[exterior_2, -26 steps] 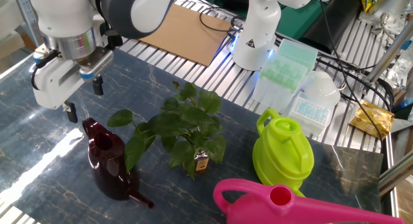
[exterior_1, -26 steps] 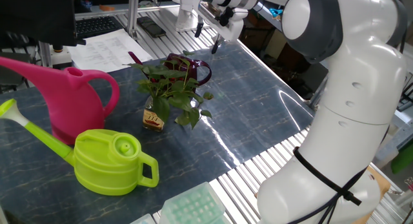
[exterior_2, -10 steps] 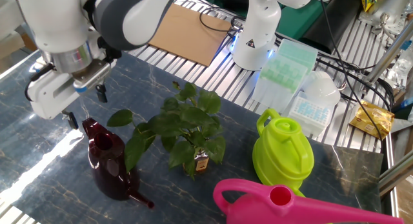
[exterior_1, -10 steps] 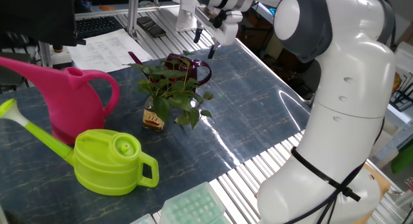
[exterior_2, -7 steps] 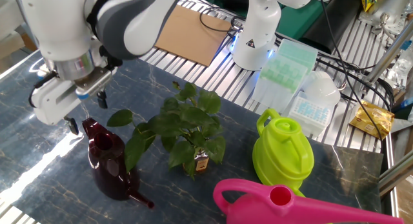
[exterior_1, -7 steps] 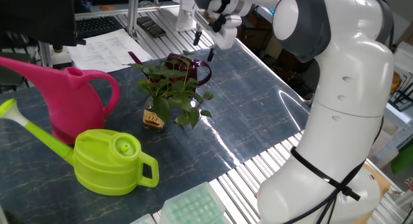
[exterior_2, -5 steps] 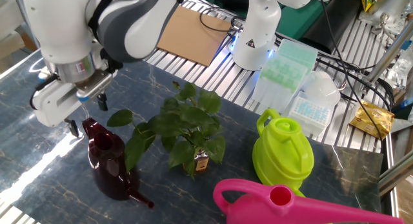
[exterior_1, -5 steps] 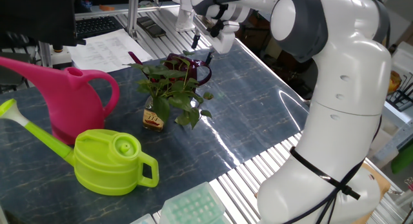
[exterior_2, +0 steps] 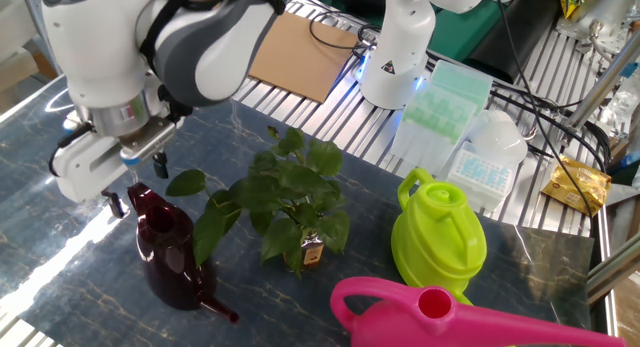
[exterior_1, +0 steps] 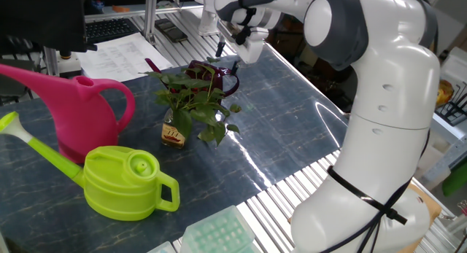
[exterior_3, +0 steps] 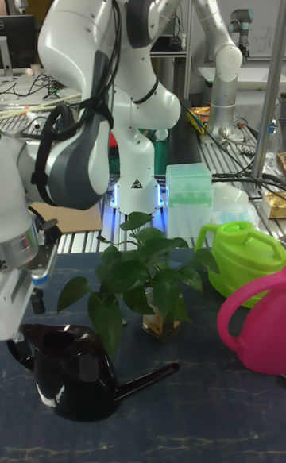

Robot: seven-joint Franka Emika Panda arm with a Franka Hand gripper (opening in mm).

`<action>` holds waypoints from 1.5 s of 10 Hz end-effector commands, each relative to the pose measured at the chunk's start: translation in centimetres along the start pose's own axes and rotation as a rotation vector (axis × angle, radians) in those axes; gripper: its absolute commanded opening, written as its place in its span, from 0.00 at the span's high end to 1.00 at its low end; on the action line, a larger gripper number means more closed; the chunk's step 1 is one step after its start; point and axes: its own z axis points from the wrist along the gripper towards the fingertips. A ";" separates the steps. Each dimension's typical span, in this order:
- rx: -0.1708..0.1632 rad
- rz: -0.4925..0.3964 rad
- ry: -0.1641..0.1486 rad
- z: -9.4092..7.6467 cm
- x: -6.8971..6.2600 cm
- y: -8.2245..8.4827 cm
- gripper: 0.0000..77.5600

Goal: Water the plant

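Note:
The plant [exterior_1: 193,98] [exterior_2: 283,196] [exterior_3: 148,272], broad green leaves in a tiny glass bottle [exterior_2: 311,252], stands mid-table. Right beside it sits a dark maroon watering can [exterior_1: 213,76] [exterior_2: 164,250] [exterior_3: 67,371], its spout lying toward the plant. My gripper [exterior_1: 228,56] [exterior_2: 138,187] [exterior_3: 24,323] hangs open just over the can's handle end, one finger [exterior_2: 160,167] on the plant side and the other on the far side. Nothing is held between the fingers. The leaves hide part of the can in one fixed view.
A lime green watering can [exterior_1: 128,181] [exterior_2: 440,237] and a big pink watering can [exterior_1: 74,107] [exterior_2: 450,313] stand past the plant. Pipette-tip boxes [exterior_2: 445,97] and my own arm's base [exterior_2: 394,59] sit by the slatted table edge.
My gripper has come down and moved closer to the maroon can's handle, still open. The plant and the cans have not moved.

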 end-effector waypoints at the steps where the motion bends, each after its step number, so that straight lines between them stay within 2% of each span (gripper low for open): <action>1: -0.011 -0.003 -0.007 1.0 -0.5 0.2 0.00; 6: -0.023 0.040 -0.012 1.7 -0.9 0.2 0.00; 8: -0.021 0.042 -0.024 2.5 -0.9 -0.1 0.00; 10: -0.018 0.037 -0.021 2.6 -1.0 -0.8 0.00; 15: -0.013 0.026 -0.022 2.7 -1.0 -1.1 0.00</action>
